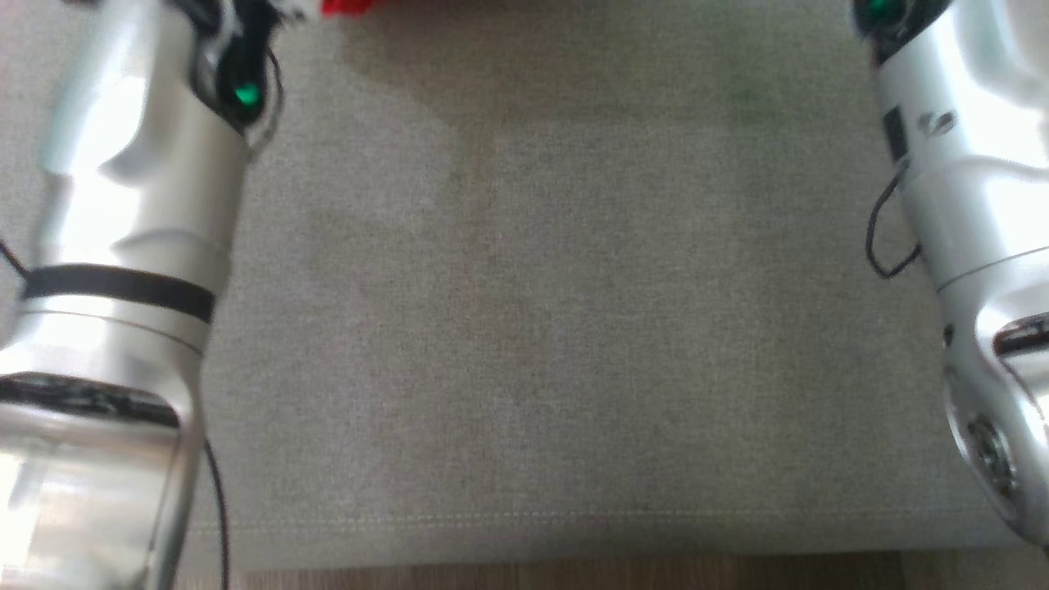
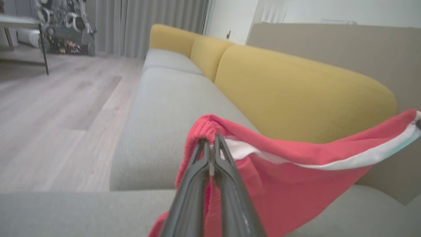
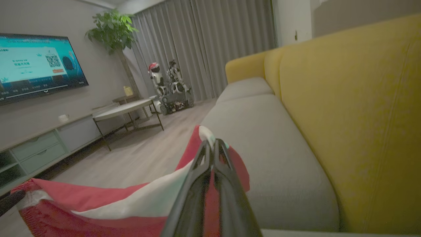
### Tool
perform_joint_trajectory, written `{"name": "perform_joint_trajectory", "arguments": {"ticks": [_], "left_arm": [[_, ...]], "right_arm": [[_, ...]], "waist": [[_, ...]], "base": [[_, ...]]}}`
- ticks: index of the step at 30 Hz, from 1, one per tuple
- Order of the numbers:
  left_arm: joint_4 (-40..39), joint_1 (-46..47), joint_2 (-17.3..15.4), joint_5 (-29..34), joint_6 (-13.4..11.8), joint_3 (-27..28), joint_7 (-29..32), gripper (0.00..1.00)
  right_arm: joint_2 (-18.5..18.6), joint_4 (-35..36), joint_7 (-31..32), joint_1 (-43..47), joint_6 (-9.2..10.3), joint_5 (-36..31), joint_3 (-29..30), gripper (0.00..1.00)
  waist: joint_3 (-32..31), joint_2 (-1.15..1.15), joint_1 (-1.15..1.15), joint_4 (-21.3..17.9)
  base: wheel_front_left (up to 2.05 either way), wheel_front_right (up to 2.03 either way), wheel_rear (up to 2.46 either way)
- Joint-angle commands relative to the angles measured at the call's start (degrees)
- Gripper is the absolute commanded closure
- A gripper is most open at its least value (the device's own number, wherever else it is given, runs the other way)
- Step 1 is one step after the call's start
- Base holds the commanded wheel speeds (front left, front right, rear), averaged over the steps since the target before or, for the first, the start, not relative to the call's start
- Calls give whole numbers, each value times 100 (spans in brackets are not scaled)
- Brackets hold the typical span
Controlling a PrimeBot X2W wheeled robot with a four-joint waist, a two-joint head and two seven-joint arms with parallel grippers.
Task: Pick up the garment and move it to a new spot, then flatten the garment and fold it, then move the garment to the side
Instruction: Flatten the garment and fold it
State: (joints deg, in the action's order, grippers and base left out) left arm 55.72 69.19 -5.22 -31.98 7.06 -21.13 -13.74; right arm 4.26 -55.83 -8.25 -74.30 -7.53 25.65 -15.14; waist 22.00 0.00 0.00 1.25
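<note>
Your red garment (image 2: 296,184) hangs stretched over the grey sofa seat (image 2: 164,115), its long white-banded edge running side to side between your arms. The left jaws and right jaws each pinch tight on one end of it.

Red white-banded garment (image 2: 283,184), stretched aloft

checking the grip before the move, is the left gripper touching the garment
Touching. The left wrist view shows the left gripper shut on the gathered edge of the garment, with red cloth bunched right at its fingertips.
</note>
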Motion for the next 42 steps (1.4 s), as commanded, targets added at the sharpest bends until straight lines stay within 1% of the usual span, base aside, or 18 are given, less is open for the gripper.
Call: {"name": "perform_joint_trajectory", "arguments": {"ticks": [1,5,9,13,15,18,21,27,29,30,32,36,40,42], "left_arm": [[-11,136,-155,-89,15,103,-52,100],[553,-137,28,-356,38,33,-97,100],[687,-652,143,-670,41,-162,-116,100],[515,-1304,195,-976,41,-406,-123,100],[297,-1655,197,-983,42,-562,-124,100],[-88,-2242,93,-970,42,-626,-124,100],[-532,-2856,-68,-889,42,-685,-125,100],[-1541,-4111,-313,-655,42,-597,-125,100],[-1904,-4540,-399,-581,26,-531,-125,100],[-1904,-4540,-399,-581,26,-531,-125,100],[-2270,-4972,-490,-523,-28,-492,-125,100],[-2985,-5737,-687,-520,-228,-489,-85,100],[-3819,-6441,-878,-648,-568,-414,174,100],[-4275,-6782,-976,-692,-779,-359,290,100]], "right_arm": [[-136,66,-25,-39,4,139,-116,100],[-137,-394,-124,319,4,745,-485,100],[-137,-698,-313,848,4,1146,-725,100],[-137,-747,-557,1512,4,1362,-793,100],[-137,-654,-623,1893,4,1416,-773,100],[-116,-412,-664,2527,4,1377,-712,100],[-11,84,-671,3246,4,1287,-577,100],[121,1295,-673,4993,4,1018,-110,100],[119,1753,-598,5562,4,889,70,100],[119,1753,-598,5562,4,889,70,100],[83,2294,-363,6131,4,745,253,100],[-34,3570,350,7296,4,391,693,100],[-119,4921,1159,8266,4,78,1088,100],[-132,5497,1494,8700,4,71,1249,100]], "waist": [[86,0,0,-3],[216,0,0,-16],[192,0,0,-16],[45,0,0,-20],[-47,0,0,-36],[-205,0,0,-66],[-387,0,0,-83],[-805,0,0,-47],[-945,0,0,-41],[-945,0,0,-41],[-1070,0,0,-36],[-1298,0,0,6],[-1470,0,0,-19],[-1551,0,0,-26]], "base": [[0,0,0],[0,0,0],[0,0,0],[0,0,0],[0,0,0],[0,0,0],[0,0,0],[0,0,0],[0,0,0],[0,0,0],[0,0,0],[0,0,0],[0,0,0],[0,0,0]]}}
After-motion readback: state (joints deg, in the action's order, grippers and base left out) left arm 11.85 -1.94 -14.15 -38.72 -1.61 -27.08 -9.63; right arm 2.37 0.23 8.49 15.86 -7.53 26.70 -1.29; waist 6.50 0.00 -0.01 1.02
